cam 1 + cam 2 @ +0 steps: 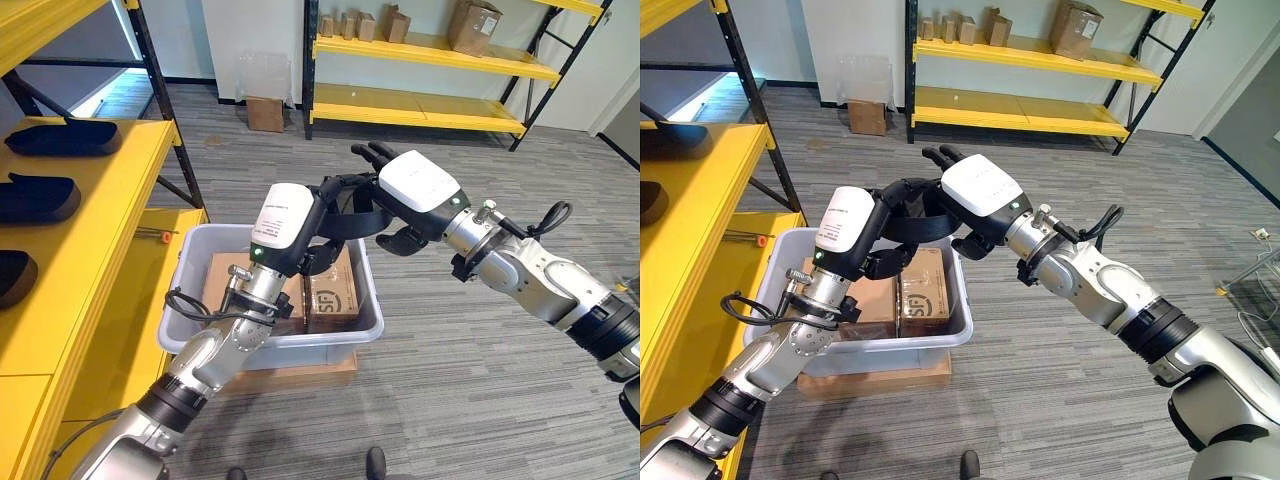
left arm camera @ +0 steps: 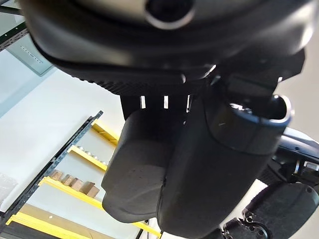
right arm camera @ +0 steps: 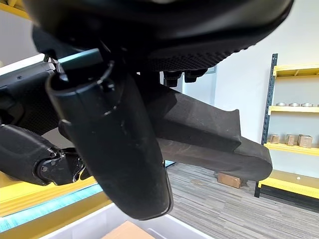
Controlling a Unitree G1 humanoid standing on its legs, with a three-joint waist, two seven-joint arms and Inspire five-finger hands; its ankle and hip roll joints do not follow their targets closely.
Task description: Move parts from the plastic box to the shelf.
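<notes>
The left hand holds one black curved part (image 1: 345,215) up in the air over the grey plastic box (image 1: 368,325). The left hand (image 1: 285,235) has its fingers curled round it; the right hand has its fingers spread open. The lift looks done. Next, carry it over to the yellow shelf (image 1: 90,230) on the left and set it down by the other dark parts (image 1: 40,200).

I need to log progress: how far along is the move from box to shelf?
Done: three black parts lie on the near shelf. In hand: the left hand holds one black part above the box. Left: placing it; cartons remain in the box.
</notes>
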